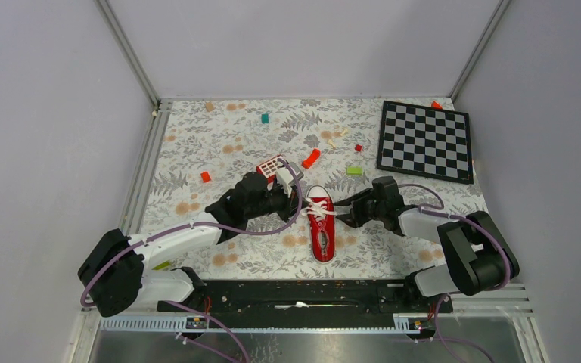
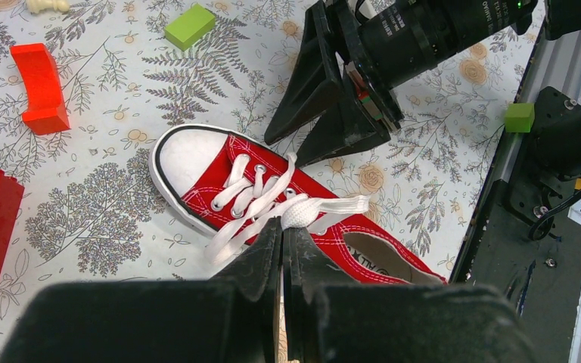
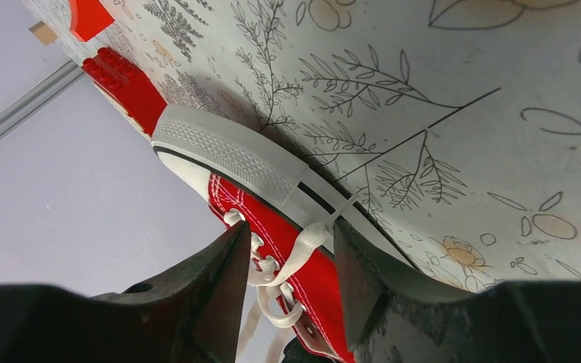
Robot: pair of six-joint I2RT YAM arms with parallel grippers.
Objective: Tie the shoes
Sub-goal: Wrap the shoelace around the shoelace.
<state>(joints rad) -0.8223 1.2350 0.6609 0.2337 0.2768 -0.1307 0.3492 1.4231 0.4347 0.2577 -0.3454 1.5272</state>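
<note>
The red sneaker (image 1: 321, 231) lies on the floral mat between both arms, white toe cap pointing to the far side. It also shows in the left wrist view (image 2: 272, 193) and the right wrist view (image 3: 272, 227). My left gripper (image 1: 300, 198) (image 2: 284, 231) sits at the shoe's left side, shut on a bunched white lace (image 2: 300, 214) over the eyelets. My right gripper (image 1: 346, 213) (image 3: 287, 242) is open at the shoe's right side. A strand of lace (image 3: 302, 246) hangs between its fingers, not pinched. It also shows open in the left wrist view (image 2: 286, 151).
A red block with white squares (image 1: 271, 167) lies just behind my left gripper. A curved red-orange piece (image 1: 311, 158) and a green block (image 1: 354, 171) lie beyond the shoe. A chessboard (image 1: 425, 140) is at the far right. Small blocks are scattered at the back.
</note>
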